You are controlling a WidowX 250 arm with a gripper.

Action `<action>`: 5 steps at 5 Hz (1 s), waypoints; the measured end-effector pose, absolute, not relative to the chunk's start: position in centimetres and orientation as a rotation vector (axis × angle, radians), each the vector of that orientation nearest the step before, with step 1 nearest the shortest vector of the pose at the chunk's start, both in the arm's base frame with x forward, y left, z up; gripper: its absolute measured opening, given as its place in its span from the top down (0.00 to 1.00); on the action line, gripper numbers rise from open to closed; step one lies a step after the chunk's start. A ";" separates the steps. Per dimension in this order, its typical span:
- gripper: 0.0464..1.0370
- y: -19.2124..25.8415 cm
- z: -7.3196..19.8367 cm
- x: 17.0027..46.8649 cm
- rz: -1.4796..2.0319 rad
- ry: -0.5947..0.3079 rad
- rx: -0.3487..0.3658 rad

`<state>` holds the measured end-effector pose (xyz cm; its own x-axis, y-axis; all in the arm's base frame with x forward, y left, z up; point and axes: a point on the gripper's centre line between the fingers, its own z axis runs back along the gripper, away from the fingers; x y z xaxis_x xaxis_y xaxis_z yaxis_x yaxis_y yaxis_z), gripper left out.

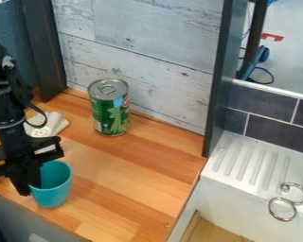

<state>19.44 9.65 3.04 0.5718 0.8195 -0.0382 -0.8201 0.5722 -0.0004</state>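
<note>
Position the gripper (26, 185) at the teal cup (53, 193), 10 o'clock side (open or closed: cannot tell). Green can (110, 111): worktop (135, 170), 1 o'clock from cup.

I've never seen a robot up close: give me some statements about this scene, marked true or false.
1. The green can stands upright on the wooden counter. True.
2. The gripper is down at the can. False: it is at the teal cup.
3. The can's lid has been removed. False: it is on, with its pull ring.
4. The cup's open mouth faces up. True.
5. The can is inside the cup. False: they stand apart.
</note>
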 end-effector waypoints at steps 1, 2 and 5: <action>0.93 9.9 2.6 20.0 0.926 0.029 -0.035; 0.74 10.1 2.6 20.7 0.896 0.026 -0.049; 0.03 10.0 10.9 22.5 0.806 -0.005 0.075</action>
